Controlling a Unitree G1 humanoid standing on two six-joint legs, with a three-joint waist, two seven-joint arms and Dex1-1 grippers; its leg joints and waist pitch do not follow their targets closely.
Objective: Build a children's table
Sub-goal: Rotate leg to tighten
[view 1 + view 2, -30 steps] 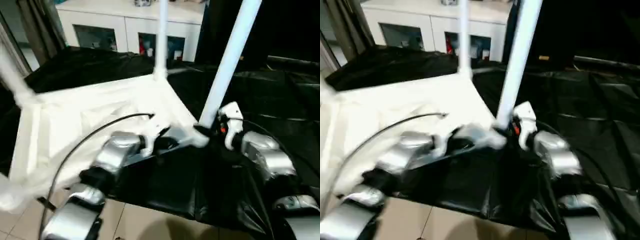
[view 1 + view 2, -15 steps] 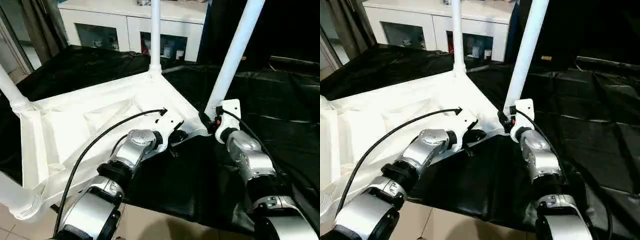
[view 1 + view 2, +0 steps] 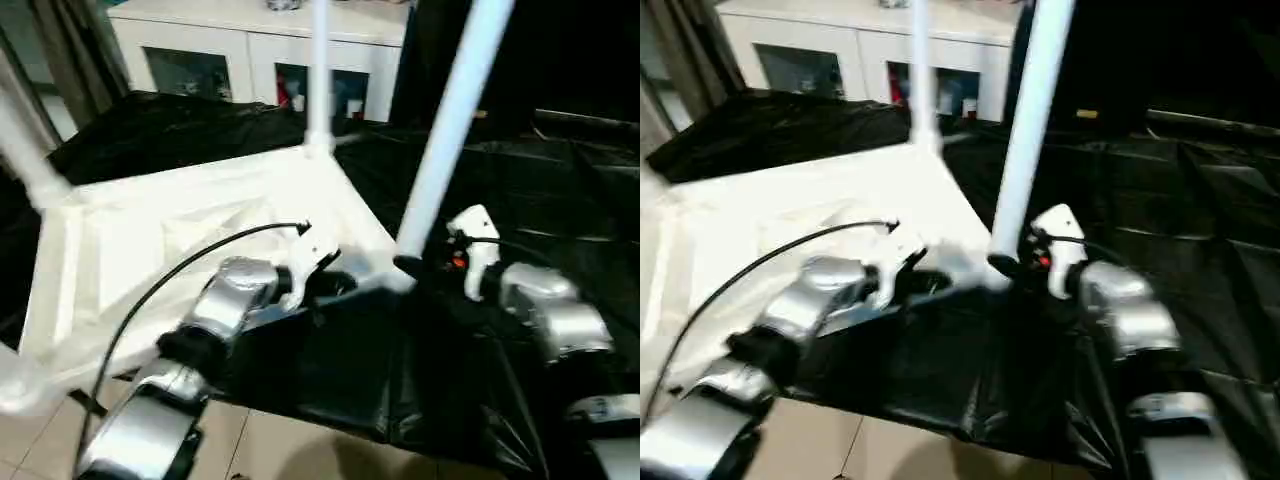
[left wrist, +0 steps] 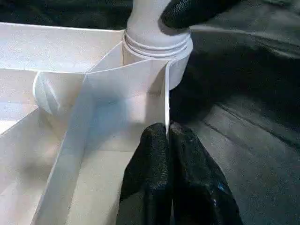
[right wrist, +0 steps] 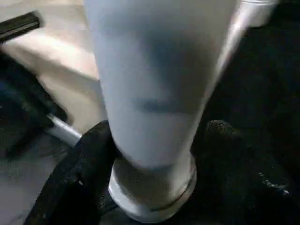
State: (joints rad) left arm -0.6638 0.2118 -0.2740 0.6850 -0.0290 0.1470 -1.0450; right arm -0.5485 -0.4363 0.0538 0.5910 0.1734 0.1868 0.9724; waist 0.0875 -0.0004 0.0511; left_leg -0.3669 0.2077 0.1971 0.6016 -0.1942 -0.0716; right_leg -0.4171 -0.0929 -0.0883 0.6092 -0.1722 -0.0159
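Observation:
The children's table lies upside down: its white tabletop (image 3: 150, 240) shows the ribbed underside on a black-covered surface. White legs stand up from corner sockets: one at the far corner (image 3: 320, 70), one at the left (image 3: 25, 150), one at the near right corner (image 3: 445, 130). My left gripper (image 4: 168, 136) is shut on the tabletop's thin rim wall just beside that near right socket (image 4: 157, 42). My right gripper (image 5: 157, 136) is open, its black fingers (image 5: 79, 183) standing on either side of the base of the near right leg (image 5: 159, 84).
A white glass-doored cabinet (image 3: 250, 50) stands at the back. Black sheeting (image 3: 540, 170) covers the work surface, whose near edge drops to a tiled floor (image 3: 280, 440). Curtains (image 3: 70, 50) hang at the far left.
The head view has shifted and swayed. My right hand has eased slightly back from the near right leg's base. The left gripper keeps its pinch on the rim.

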